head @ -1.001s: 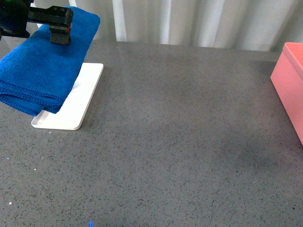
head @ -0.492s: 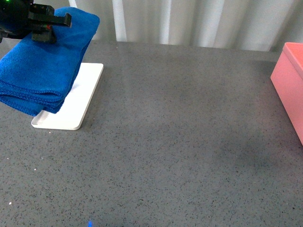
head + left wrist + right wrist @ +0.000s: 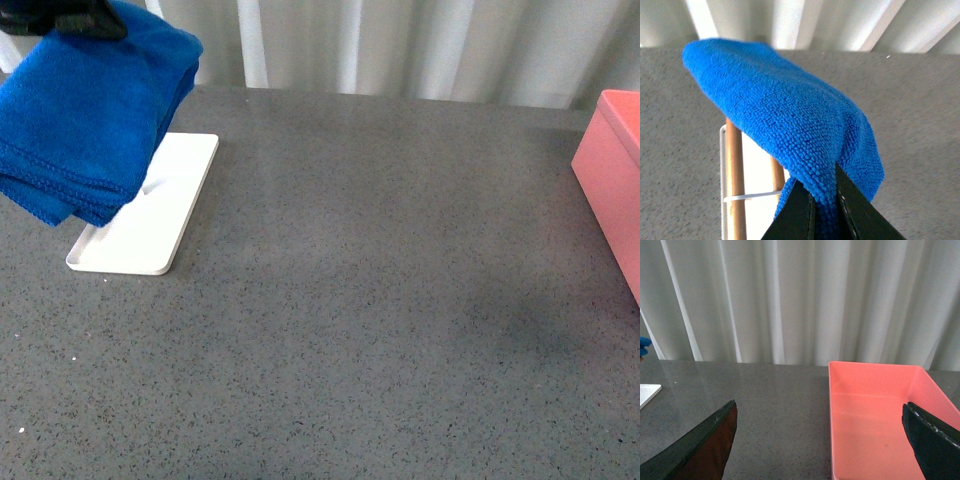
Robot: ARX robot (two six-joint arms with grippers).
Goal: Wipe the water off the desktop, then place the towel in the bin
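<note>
I've got the towel [image 3: 85,110] clamped in the left tool [image 3: 824,192]; right tool's [image 3: 818,405] wide open, empty. Counter [image 3: 380,300] looks unwiped, bin [image 3: 875,410] empty.

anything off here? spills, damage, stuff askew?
Nothing damaged or clearly spilled. The towel hangs bunched from the left gripper above the white tray. A faint darker patch on the desktop near the bin could be water, but I cannot tell.
</note>
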